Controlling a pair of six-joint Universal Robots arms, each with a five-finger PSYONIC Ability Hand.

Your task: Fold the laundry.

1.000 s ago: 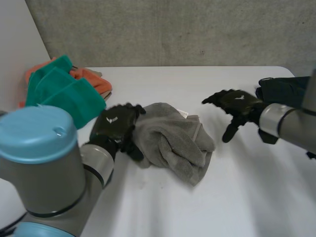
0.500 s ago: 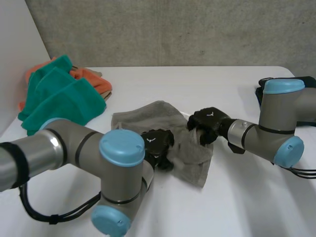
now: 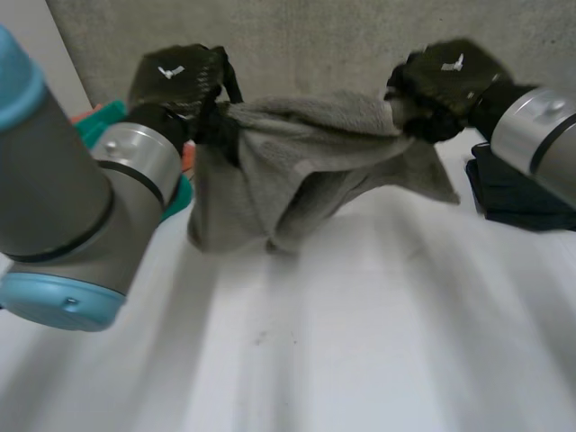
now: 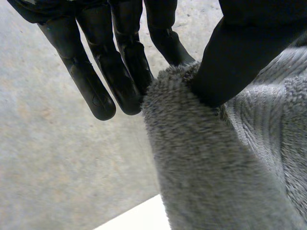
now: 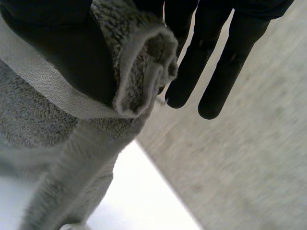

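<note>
Grey towel (image 3: 301,171) hangs bunched above bench (image 3: 360,342); left hand (image 3: 175,79) pinches one end, right hand (image 3: 445,79) other. No fold made yet.

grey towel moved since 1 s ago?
Yes, upward. The grey towel lay crumpled on the white table; now it hangs between the left hand and the right hand, top edge in the air.

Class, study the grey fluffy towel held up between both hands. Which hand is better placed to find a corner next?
Probably the right hand: its thumb pinches the grey fluffy towel on its woven hem, a guide to a corner. The left hand pinches plain pile.
</note>
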